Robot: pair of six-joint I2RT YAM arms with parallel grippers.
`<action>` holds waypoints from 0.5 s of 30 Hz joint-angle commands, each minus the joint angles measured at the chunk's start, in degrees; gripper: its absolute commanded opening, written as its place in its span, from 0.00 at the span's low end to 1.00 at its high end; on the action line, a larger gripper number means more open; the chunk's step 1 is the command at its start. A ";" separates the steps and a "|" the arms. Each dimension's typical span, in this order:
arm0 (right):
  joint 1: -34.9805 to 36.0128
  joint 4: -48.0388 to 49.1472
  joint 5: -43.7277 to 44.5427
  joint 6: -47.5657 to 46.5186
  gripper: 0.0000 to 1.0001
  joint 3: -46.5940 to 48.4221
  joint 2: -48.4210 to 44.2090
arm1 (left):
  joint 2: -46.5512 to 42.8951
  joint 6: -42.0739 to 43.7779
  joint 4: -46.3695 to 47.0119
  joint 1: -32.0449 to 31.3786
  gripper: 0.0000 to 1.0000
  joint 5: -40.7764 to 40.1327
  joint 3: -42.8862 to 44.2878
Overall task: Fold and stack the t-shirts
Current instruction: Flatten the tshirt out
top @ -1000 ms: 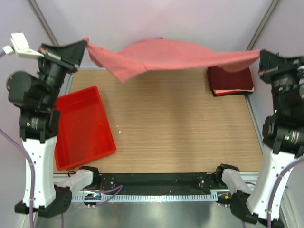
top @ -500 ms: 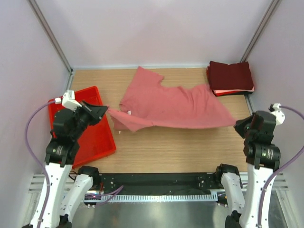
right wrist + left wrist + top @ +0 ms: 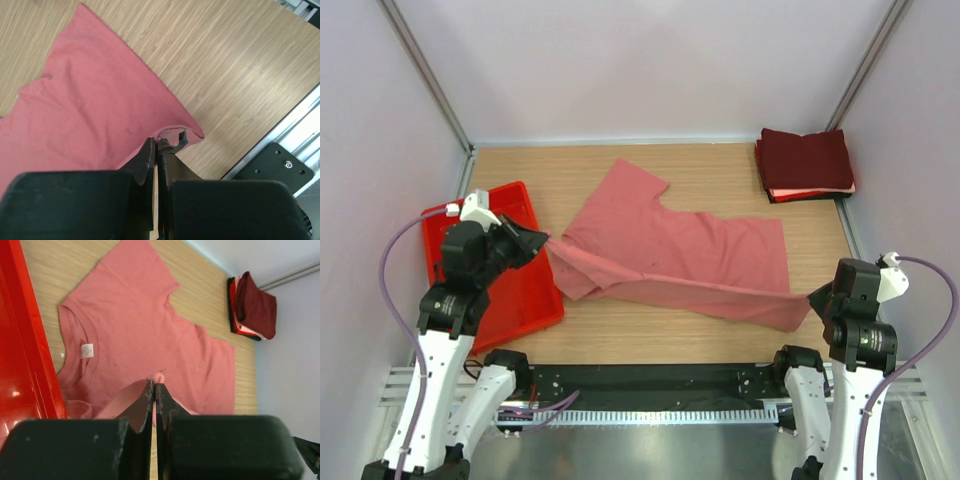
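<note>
Pinches the pink shirt (image 3: 680, 250) at two ends. Clamps its shoulder in the left tool (image 3: 542, 240), just beside the tray (image 3: 525, 292) and over its inner rim, jaws clenched flat on a fold of cloth with a small tuft poking out past the tips. Grips the opposite corner in the right tool (image 3: 810, 298), far across the desk (image 3: 720, 170) from the tray, jaws likewise shut tight on the fabric, a curl of hem folded over beside one finger.

Pulls the near edge into a straight, doubled-over band running from the tray side to the far side. Leaves the rest of the shirt spread on the wood beyond that band, mostly smooth, one sleeve pointing away from the tray toward the back wall. Shows the collar on the tray side, with a white label (image 3: 87, 350) inside the neckline. Cannot tell whether the band touches the desk.

Keeps the stack (image 3: 807, 160) of folded maroon shirts in the back corner farthest from the tray, a thin pale layer and a red one visible near its bottom, well apart from the pink shirt.
</note>
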 commanded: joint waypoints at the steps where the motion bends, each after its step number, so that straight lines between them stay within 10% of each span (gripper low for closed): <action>1: 0.19 2.40 5.67 2.06 0.01 1.01 2.04 | 3.16 0.31 3.50 -0.06 0.00 2.12 -2.38; 10: 0.19 23.47 -0.12 7.07 0.01 3.56 11.19 | 14.32 -2.23 17.28 -0.06 0.00 4.23 1.74; 15: 0.19 19.53 10.85 8.75 0.01 5.58 17.23 | 19.95 0.40 10.72 -0.06 0.00 -2.80 6.32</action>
